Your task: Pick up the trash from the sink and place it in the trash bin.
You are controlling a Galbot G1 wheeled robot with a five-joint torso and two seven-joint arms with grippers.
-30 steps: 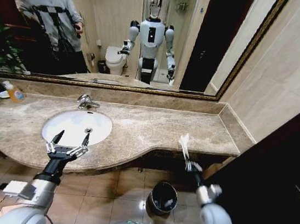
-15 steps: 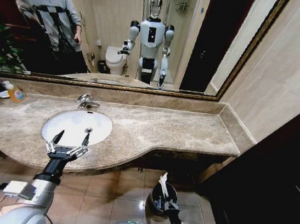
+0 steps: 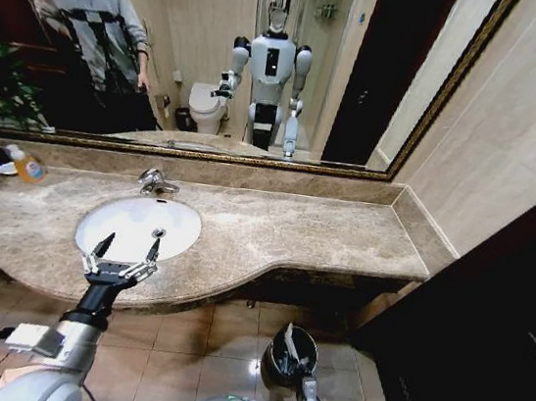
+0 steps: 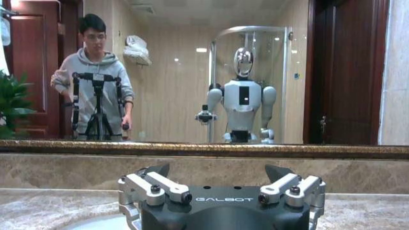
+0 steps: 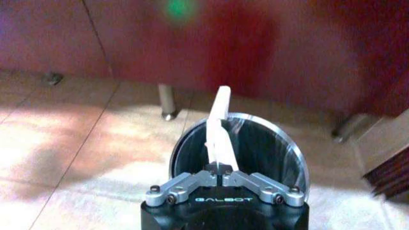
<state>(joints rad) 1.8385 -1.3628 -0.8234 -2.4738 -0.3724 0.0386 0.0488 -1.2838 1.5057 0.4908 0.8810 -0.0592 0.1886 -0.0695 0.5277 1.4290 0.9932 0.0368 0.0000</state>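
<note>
My right gripper hangs low over the floor, shut on a thin white piece of trash. In the right wrist view that white strip sticks out from the shut fingers, directly above the black trash bin with its shiny rim. The bin stands on the tiles below the counter's front edge. My left gripper is open and holds nothing, at the front edge of the white oval sink. I see no litter in the basin.
A chrome faucet stands behind the basin, and an orange soap bottle sits at the far left of the beige marble countertop. A dark wooden door closes the right side. Tiled floor lies around the bin.
My right arm has dropped from counter height down to the bin, carrying the white strip. The left gripper has not moved.
</note>
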